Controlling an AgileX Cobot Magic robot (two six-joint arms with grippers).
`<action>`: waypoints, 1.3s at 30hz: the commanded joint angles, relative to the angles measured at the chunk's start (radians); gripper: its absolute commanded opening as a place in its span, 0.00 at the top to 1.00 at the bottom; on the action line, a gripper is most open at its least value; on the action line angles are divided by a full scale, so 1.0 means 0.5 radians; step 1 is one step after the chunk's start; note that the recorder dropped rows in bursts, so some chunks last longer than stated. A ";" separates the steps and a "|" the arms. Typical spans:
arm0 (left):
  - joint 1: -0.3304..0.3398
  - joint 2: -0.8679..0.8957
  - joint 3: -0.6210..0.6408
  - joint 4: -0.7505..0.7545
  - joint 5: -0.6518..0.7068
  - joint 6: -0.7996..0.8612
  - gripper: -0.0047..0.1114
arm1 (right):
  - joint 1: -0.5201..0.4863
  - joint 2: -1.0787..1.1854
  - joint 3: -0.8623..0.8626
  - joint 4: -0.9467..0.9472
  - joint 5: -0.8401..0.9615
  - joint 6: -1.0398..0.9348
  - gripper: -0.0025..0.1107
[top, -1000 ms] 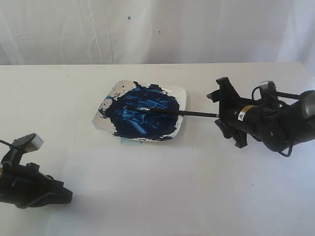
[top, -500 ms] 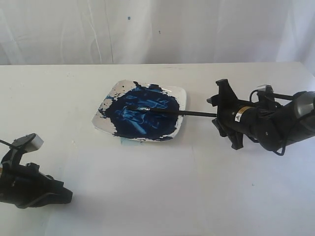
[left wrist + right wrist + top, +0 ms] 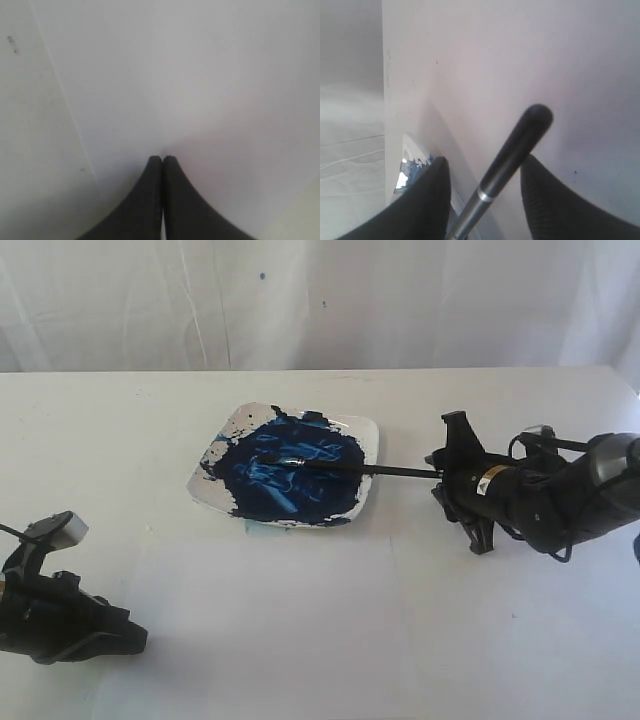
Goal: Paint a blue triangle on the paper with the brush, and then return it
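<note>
— Where does your brush (image 3: pixel 340 468) lie?
— Tip in the plate (image 3: pixel 368 430) paint, handle running right, straight between your right jaws. They stand parted either side, not gripping. Your left jaws are pinched together, well apart.

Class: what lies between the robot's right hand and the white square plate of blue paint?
In the exterior view, only the long thin black brush: its handle spans the gap from the white square paint plate to the right hand.
</note>
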 commanded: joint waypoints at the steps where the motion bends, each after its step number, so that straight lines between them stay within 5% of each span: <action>1: -0.009 -0.023 0.011 0.014 0.029 0.005 0.96 | -0.004 0.039 -0.002 0.004 -0.021 0.000 0.66; 15: -0.009 -0.023 0.011 0.014 0.029 0.005 0.96 | -0.001 0.086 -0.002 -0.085 -0.166 0.000 0.74; 26: -0.009 -0.023 0.011 0.014 0.029 0.005 0.96 | -0.001 0.086 -0.062 -0.085 -0.085 0.000 0.93; 36: -0.009 -0.023 0.011 0.014 0.029 0.005 0.96 | -0.001 0.075 -0.073 -0.273 -0.190 0.107 0.92; 39: -0.009 -0.023 0.011 0.014 0.029 0.005 0.96 | -0.001 0.033 -0.073 -0.355 -0.202 0.140 0.86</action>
